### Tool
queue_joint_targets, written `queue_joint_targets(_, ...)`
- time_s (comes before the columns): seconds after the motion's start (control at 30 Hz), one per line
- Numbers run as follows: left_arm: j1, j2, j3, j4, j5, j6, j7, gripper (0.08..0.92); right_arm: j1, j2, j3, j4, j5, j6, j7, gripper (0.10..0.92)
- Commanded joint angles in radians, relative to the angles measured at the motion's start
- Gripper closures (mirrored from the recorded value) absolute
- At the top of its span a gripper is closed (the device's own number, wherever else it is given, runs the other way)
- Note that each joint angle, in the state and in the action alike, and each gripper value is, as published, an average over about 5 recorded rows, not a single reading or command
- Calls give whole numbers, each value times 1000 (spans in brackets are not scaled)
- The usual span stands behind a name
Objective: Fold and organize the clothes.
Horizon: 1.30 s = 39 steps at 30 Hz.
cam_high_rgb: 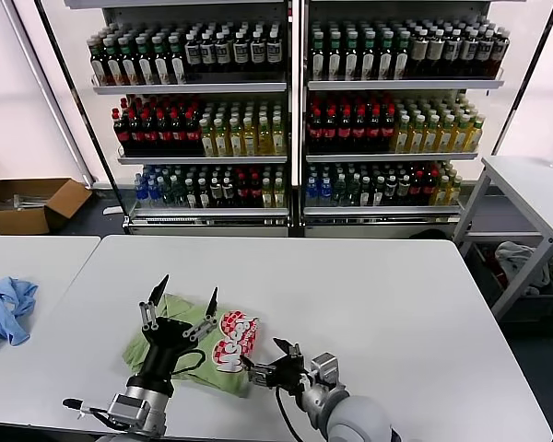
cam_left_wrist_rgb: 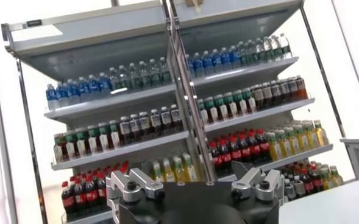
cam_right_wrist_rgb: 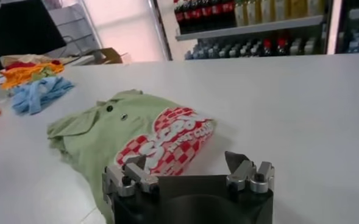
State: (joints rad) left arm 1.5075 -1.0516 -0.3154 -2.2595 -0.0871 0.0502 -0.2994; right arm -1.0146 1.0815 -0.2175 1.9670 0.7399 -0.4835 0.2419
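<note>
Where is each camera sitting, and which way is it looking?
Head view: high on the robot's head, looking down at the white table and drink shelves; shows the left gripper over the green polo shirt and the right gripper.
Left wrist view: on the left arm, facing the drink shelves; its own fingers show.
Right wrist view: on the right arm, low over the table, facing the polo shirt; its own fingers show.
Head and right wrist views share the shirt.

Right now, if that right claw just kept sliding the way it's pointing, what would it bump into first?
Most likely the folded green polo shirt. The right gripper, open and low over the white table, points at the shirt's printed edge; depth is hard to judge.
</note>
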Motion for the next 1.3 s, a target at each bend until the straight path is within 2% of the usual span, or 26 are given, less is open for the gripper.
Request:
queue_joint_targets(0.03,35,-17,-32,-13,6,-16,17,177,78,74,-61,-159,24,-10,-23,220)
queue_joint_targets(0.17,42,-22,-34,-14,6,-18,17,177,95,102,-61,-218,25,0,-26,295)
queue_joint_targets(0.43,46,-30,-32,-18,6,-14,16,177,116,130,-68,-252,17,17,-22,533)
queue_joint_targets(0.83,51,-40,-28,-19,5,-13,8,177,99,118,-57,-206,-27,71,-16,874)
queue_joint_targets(0.93,54,-37,-33,-21,4,-13,4,177,76,75,-30,-140,-41,82,-14,909)
queue_joint_targets(1.3,52,-35,-31,-19,-5,-7,-4,177,-124,-223,247,48,-2,154,-49,909)
